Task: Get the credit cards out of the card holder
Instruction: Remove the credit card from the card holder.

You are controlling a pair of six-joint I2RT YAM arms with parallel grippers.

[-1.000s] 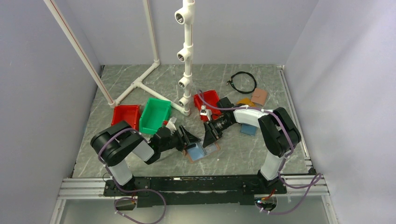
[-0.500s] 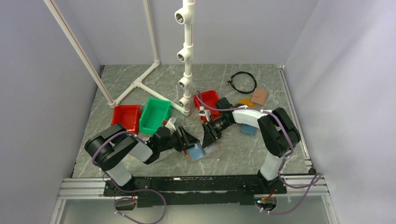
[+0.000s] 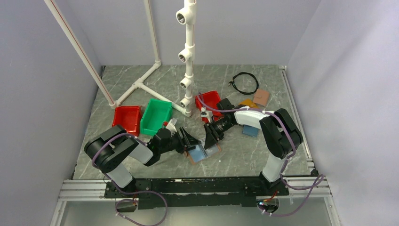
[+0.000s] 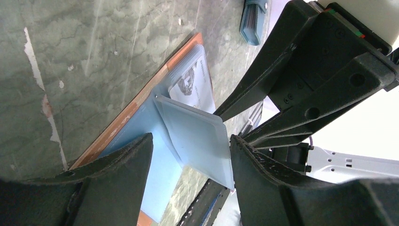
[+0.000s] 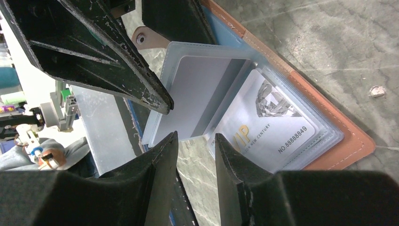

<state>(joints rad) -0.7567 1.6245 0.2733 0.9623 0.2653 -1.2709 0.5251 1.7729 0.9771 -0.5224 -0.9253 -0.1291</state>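
Observation:
The card holder (image 3: 203, 153) lies open on the table near the front, tan edge and light blue lining up. In the left wrist view the card holder (image 4: 141, 101) has clear sleeves, and one sleeve (image 4: 200, 136) stands raised. A grey-white credit card (image 5: 268, 127) printed "VIP" lies inside a flat sleeve; it also shows in the left wrist view (image 4: 190, 82). The gold-tan and dark cards are hidden. My left gripper (image 3: 190, 141) (image 4: 190, 162) is open, its jaws on either side of the raised sleeve. My right gripper (image 3: 211, 136) (image 5: 195, 153) is narrowly open and empty at the holder's edge.
Two red bins (image 3: 127, 116) (image 3: 210, 99) and a green bin (image 3: 156, 116) stand behind the arms. A white pipe frame (image 3: 188, 56) rises mid-table. A teal-blue wallet (image 3: 250, 130), an orange wallet (image 3: 247, 102), a brown wallet (image 3: 261, 97) and a black cable loop (image 3: 245, 83) lie at the right.
My left arm's elbow has swung a little to the left. Both grippers and the holder have stayed almost where they were.

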